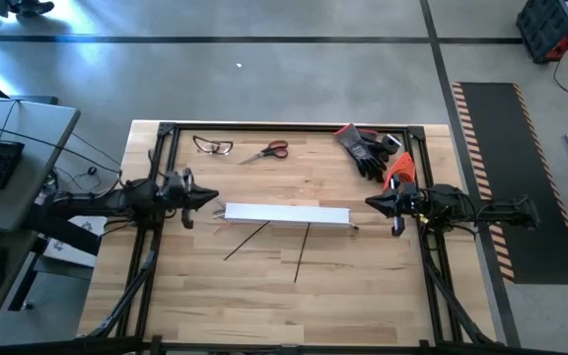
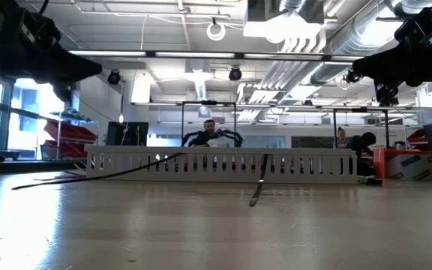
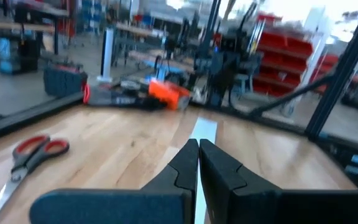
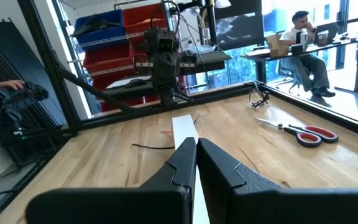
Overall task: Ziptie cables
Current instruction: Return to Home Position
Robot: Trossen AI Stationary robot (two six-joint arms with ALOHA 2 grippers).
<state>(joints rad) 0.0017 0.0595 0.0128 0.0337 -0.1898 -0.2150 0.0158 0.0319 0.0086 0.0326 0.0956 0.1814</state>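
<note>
1. At the middle left of the high view, the left gripper (image 1: pixel 208 198) has its two fingers (image 3: pixel 184 163) pressed tight together. It points at the left end of the white channel (image 1: pixel 286 214). It is near that end but not touching it.
2. At the middle right, the right gripper (image 1: pixel 372 203) has its fingers (image 4: pixel 180 160) pressed together too. It points at the right end of the channel, near it but apart from it.
3. The channel lies long and straight between the two grippers, in the middle of the wooden table (image 1: pixel 363 296). Its top looks shut.
4. The cables (image 4: pixel 166 131) are almost all hidden. Only a small reddish bit shows on the wood just beside the channel, near its left end, and cable ends stick out at both ends of the channel.
5. Two zipties (image 1: pixel 248 242) are thin dark strips. They stick out from the lower side of the channel. One slants toward the lower left of the frame. The other runs almost straight down.
6. Along the top edge of the table lie glasses (image 1: pixel 212 146), then scissors (image 1: pixel 267 152) with red handles. Dark gloves (image 1: pixel 365 148) lie at the upper right, with something orange (image 1: pixel 397 168) beside them.
</note>
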